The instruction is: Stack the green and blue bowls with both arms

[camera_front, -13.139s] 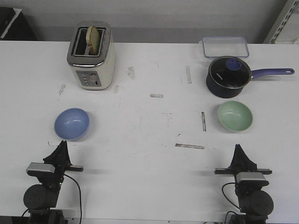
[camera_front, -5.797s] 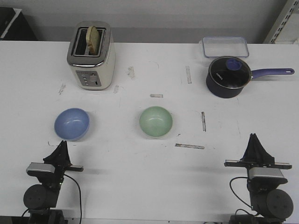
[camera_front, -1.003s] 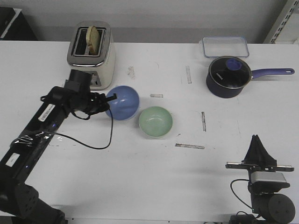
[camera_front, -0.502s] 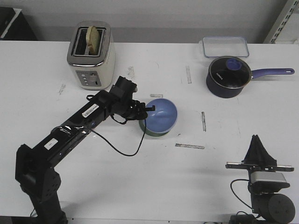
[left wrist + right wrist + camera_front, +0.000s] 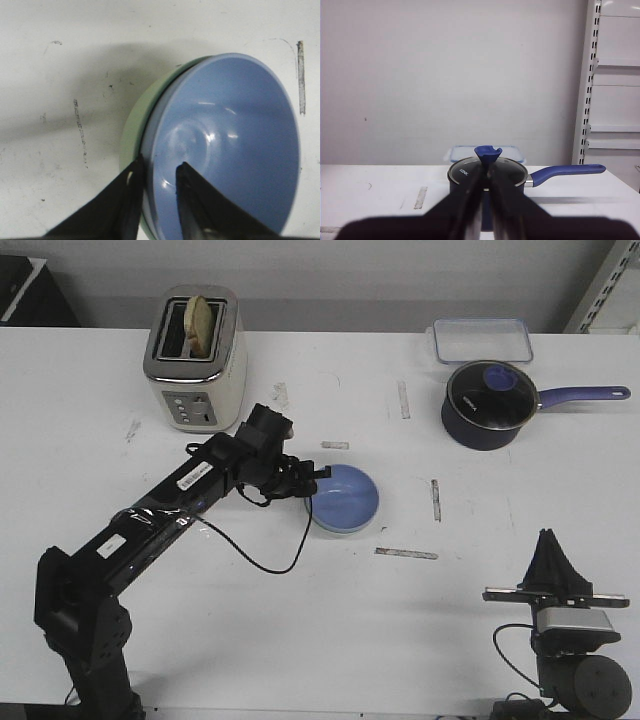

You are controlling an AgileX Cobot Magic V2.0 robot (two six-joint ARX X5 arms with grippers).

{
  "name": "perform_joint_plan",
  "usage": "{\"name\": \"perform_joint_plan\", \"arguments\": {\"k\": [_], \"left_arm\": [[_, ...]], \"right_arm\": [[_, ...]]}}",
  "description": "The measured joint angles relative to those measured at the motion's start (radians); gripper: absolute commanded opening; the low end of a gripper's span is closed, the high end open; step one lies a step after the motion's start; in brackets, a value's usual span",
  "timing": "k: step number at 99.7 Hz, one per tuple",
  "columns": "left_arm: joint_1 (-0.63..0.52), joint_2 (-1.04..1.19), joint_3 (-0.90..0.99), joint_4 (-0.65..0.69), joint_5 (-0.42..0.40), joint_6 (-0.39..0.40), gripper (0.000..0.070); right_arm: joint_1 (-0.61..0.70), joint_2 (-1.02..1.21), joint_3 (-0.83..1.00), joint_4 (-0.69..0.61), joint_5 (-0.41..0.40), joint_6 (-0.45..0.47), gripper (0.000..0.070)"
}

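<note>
The blue bowl is seen nested in the green bowl near the centre of the front view, on the white bench. Only a thin green edge is visible under the blue rim in the front view; in the left wrist view the green rim is shown along one side of the blue bowl.

The left arm is stretched from the lower left of the frame toward the bowls. The left tool is opening at the blue bowl's rim, one finger outside and one inside the wall.

The right tool is parked upright at the lower right of the frame, well apart from the bowls. In the right wrist view its fingers are seen nearly together, nothing between them.

A toaster with bread is noted at upper left. A saucepan with a glass lid and a clear container are noted at upper right.
</note>
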Motion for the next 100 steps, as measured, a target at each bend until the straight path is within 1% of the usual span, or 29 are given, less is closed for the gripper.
{"name": "perform_joint_plan", "arguments": {"k": [4, 26, 32, 37, 44, 55, 68, 78, 81, 84, 95, 100], "left_arm": [[-0.001, -0.005, 0.000, 0.000, 0.001, 0.000, 0.0258], [-0.002, -0.086, 0.000, -0.002, 0.003, 0.002, 0.0257], [-0.002, -0.098, 0.000, 0.001, 0.003, 0.014, 0.0257], [-0.002, -0.105, 0.000, 0.010, 0.002, 0.039, 0.0257], [-0.002, -0.116, 0.000, 0.037, 0.002, 0.096, 0.0257], [-0.002, -0.145, -0.008, 0.082, 0.000, 0.220, 0.0256], [-0.002, -0.212, -0.079, 0.200, -0.006, 0.364, 0.0242], [-0.002, -0.266, -0.175, 0.324, -0.039, 0.438, 0.0235], [-0.004, -0.284, -0.212, 0.367, -0.049, 0.453, 0.0224], [-0.004, -0.303, -0.249, 0.409, -0.058, 0.463, 0.0191], [-0.005, -0.377, -0.387, 0.575, -0.077, 0.483, 0.0000], [-0.005, -0.415, -0.448, 0.639, -0.093, 0.486, 0.0001]], "right_arm": [[0.000, 0.000, 0.000, 0.000, 0.000, 0.000, 0.0007], [0.000, 0.000, 0.000, 0.000, 0.000, 0.000, 0.0007], [0.000, 0.000, 0.000, 0.000, 0.000, 0.000, 0.0007], [0.000, 0.000, 0.000, 0.000, 0.000, 0.000, 0.0007], [0.000, 0.000, 0.000, 0.000, 0.000, 0.000, 0.0007], [0.000, 0.000, 0.000, 0.000, 0.000, 0.000, 0.0007], [0.000, 0.000, 0.000, 0.000, 0.000, 0.000, 0.0007], [0.000, 0.000, 0.000, 0.000, 0.000, 0.000, 0.0007], [0.000, 0.000, 0.000, 0.000, 0.000, 0.000, 0.0007], [0.000, 0.000, 0.000, 0.000, 0.000, 0.000, 0.0007], [0.000, 0.000, 0.000, 0.000, 0.000, 0.000, 0.0007], [0.000, 0.000, 0.000, 0.000, 0.000, 0.000, 0.0007]]}}
